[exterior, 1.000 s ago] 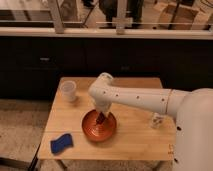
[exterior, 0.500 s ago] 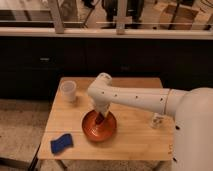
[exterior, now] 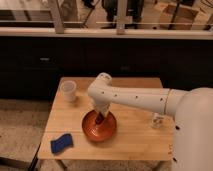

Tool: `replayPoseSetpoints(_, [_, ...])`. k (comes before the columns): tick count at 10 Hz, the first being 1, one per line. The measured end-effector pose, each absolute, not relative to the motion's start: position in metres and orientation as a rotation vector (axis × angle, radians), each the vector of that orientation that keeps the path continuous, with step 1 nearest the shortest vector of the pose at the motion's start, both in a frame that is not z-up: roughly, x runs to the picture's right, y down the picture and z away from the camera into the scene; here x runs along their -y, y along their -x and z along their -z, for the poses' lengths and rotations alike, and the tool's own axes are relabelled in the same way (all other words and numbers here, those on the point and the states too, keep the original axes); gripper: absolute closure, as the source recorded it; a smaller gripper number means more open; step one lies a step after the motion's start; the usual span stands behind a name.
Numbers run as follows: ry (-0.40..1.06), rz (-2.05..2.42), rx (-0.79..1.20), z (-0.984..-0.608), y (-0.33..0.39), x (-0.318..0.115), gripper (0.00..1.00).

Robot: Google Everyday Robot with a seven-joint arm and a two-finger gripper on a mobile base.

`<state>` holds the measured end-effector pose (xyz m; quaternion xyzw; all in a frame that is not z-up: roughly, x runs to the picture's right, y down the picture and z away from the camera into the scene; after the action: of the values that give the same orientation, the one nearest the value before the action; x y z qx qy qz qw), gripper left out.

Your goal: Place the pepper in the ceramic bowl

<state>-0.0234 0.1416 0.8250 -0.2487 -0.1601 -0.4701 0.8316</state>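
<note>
- gripper (exterior: 101, 119): reaches down from the white arm (exterior: 132, 98) into the ceramic bowl (exterior: 91, 131), its tip low over the bowl's middle.
- finger state: cannot tell; the fingers read as one dark shape against the bowl's interior.
- pepper: no separate dark red oval can be made out. it may sit at the gripper tip or on the bowl floor beneath it; cannot tell which, nor which way its long axis runs.
- key relation: gripper tip and bowl centre line up vertically, with the rim well clear all round. judgement: if the pepper is at the tip, a release here should land it inside; no sideways travel looks needed.
- bowl position: on the wooden table (exterior: 135, 137), near the front edge, slightly left of centre.
- surroundings: white cup (exterior: 68, 91) at the back left, well apart from the bowl; blue sponge (exterior: 61, 143) at the front left corner, apart from the bowl; small pale jar (exterior: 158, 121) to the right, beside the robot's white body (exterior: 192, 135).
- obstructions: nothing stands between gripper and bowl. judgement: a straight upward withdrawal looks clear of cup, sponge and jar; the arm's own forearm hides part of the table behind the bowl.
- risk, as judgement: a glossy oval pepper may roll on the shallow floor, but the rim should contain it.
</note>
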Motion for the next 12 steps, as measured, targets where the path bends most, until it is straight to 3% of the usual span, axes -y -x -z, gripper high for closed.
replayPoseSetpoints(1, [0.528,0.997,0.341,-0.8246,0.0234,-0.1416,0.73])
replayPoseSetpoints(3, [0.528,0.997,0.343,-0.8243,0.0232,-0.1412,0.71])
replayPoseSetpoints(5, [0.529,0.997,0.344,-0.8240,0.0233,-0.1418,0.80])
replayPoseSetpoints(6, [0.529,0.996,0.346,-0.8237,0.0237,-0.1419,0.89])
replayPoseSetpoints(7, [0.529,0.996,0.346,-0.8233,0.0237,-0.1412,0.90])
replayPoseSetpoints(10, [0.531,0.995,0.347,-0.8228,0.0222,-0.1413,0.81])
replayPoseSetpoints(12, [0.531,0.995,0.347,-0.8226,0.0229,-0.1419,0.87])
